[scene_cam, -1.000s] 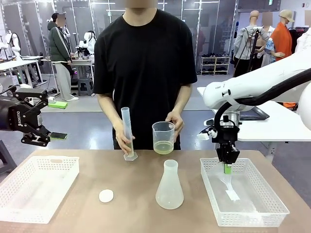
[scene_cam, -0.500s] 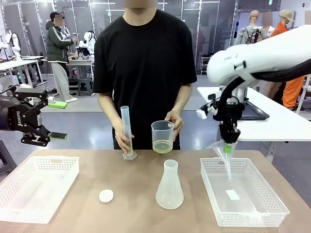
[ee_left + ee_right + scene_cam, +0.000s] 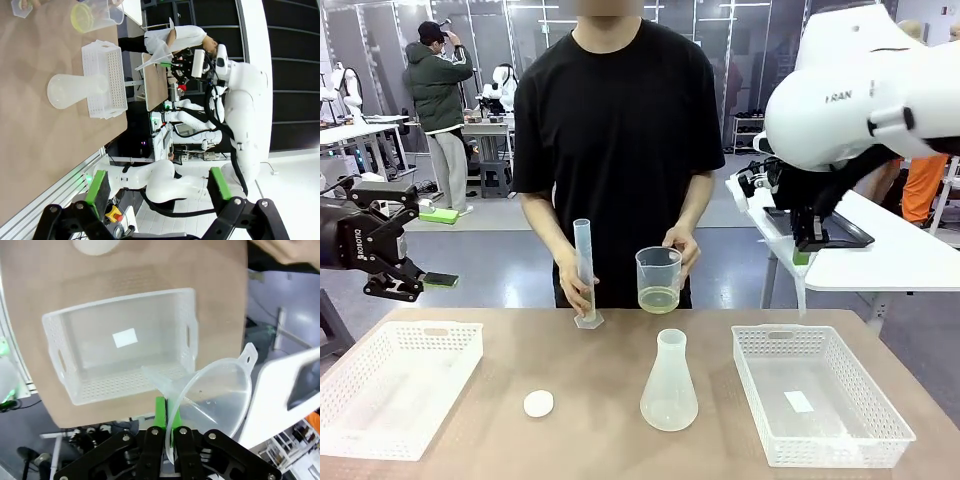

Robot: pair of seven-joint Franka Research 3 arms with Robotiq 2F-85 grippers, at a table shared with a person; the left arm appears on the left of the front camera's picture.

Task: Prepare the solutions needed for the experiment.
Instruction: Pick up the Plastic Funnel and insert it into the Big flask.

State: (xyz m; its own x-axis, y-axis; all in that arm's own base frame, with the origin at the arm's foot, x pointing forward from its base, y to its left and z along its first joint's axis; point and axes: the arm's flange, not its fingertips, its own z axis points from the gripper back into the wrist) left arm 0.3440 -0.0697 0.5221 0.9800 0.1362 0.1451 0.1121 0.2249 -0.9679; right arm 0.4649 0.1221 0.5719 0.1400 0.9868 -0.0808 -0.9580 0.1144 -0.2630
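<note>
Two white robot arms share a brown table (image 3: 590,445) with a person standing at 12 o'clock. A left basket (image 3: 380,440) lies at 8 o'clock and a right basket (image 3: 840,455) at 4 o'clock. A frosted flask (image 3: 669,385) stands upright just below centre, its mouth uncovered.

At 2 o'clock the right gripper (image 3: 804,250) hangs high, pinched tight on the rim of a clear funnel (image 3: 220,385). At 9 o'clock the left gripper (image 3: 420,283) waits with its fingers wide apart, holding nothing.

The person holds a measuring tube (image 3: 583,265) and a beaker (image 3: 658,270) near centre. The solutions (image 3: 658,298), pale yellow-green, sit in the beaker's bottom. A small white cap (image 3: 538,403) lies at 7 o'clock.

The likely job is to seat the funnel in the flask. It is best done by bringing the spout plumb over the mouth, lowering it slowly, and releasing only once it rests, since the light flask could tip.
</note>
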